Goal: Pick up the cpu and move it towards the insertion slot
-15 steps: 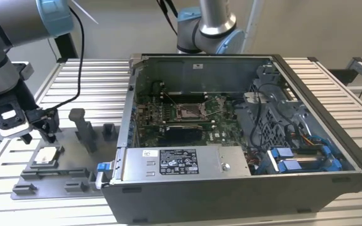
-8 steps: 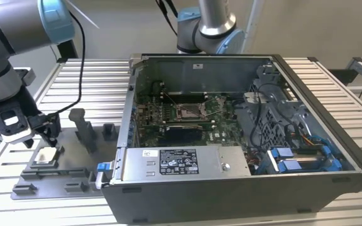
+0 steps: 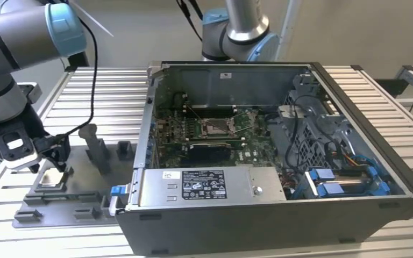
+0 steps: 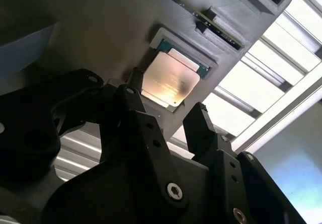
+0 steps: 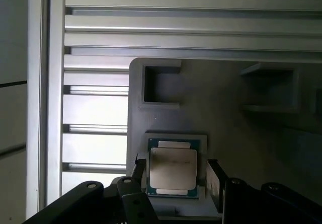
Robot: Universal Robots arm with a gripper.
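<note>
Top of cpu (image 5: 173, 169): bare metal, semi-gloss w/ glare; fixture (image 5: 236, 128) matt grey plastic. Slats of table (image 5: 191, 22): smooth satin aluminium. Black gripper (image 4: 163, 99) matt, w/ shiny screw heads; computer case (image 3: 264, 220) dull grey sheet metal.

Robot arm (image 3: 9, 37) built from round silver-grey tube sections, each joint closed by a pale blue cap (image 3: 63, 21). A thin black cable (image 3: 94, 59) hangs loosely alongside it. The wrist carries a black gripper (image 4: 166, 100) with a white panel (image 3: 18, 154) on its body (seen in the exterior view). Its two fingers (image 4: 143, 133) are matt black, blocky and angular, fastened with small round socket-head screws (image 4: 174, 190).
</note>
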